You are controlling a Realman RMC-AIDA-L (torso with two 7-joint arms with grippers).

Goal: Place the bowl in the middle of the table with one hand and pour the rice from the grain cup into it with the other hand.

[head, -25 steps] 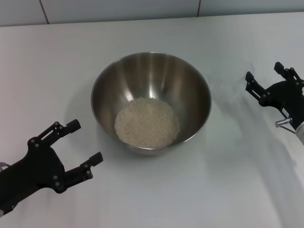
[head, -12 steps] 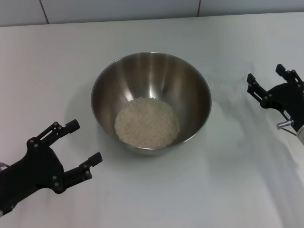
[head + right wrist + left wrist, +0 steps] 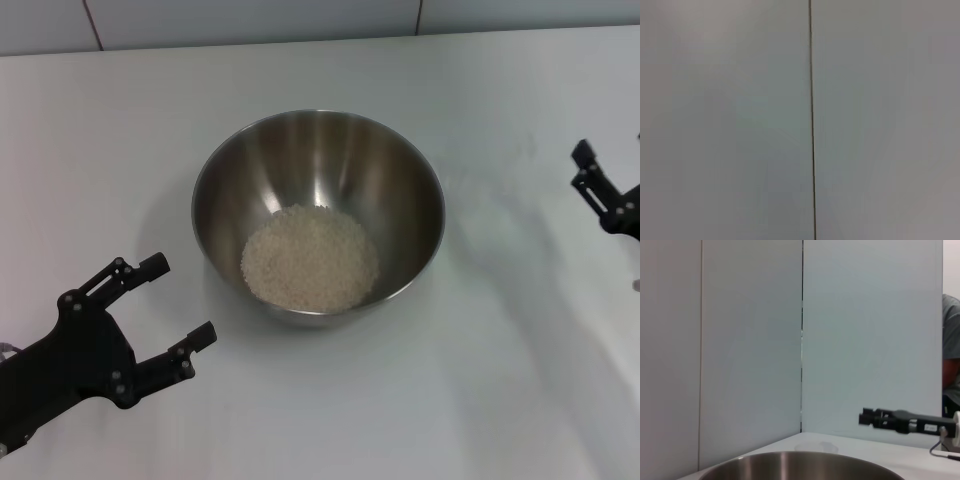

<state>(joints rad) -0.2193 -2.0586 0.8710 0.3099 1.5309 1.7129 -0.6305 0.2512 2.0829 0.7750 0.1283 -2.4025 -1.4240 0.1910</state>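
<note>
Head view gives me the bowl mid-table, rice heaped inside; a clear cup faintly visible to the right. My left gripper hangs near its front-left, prongs spread, empty. My right gripper sits at the far right edge; its spread I can't judge. Steel looks stiff and slick; I'd pinch the rim.
</note>
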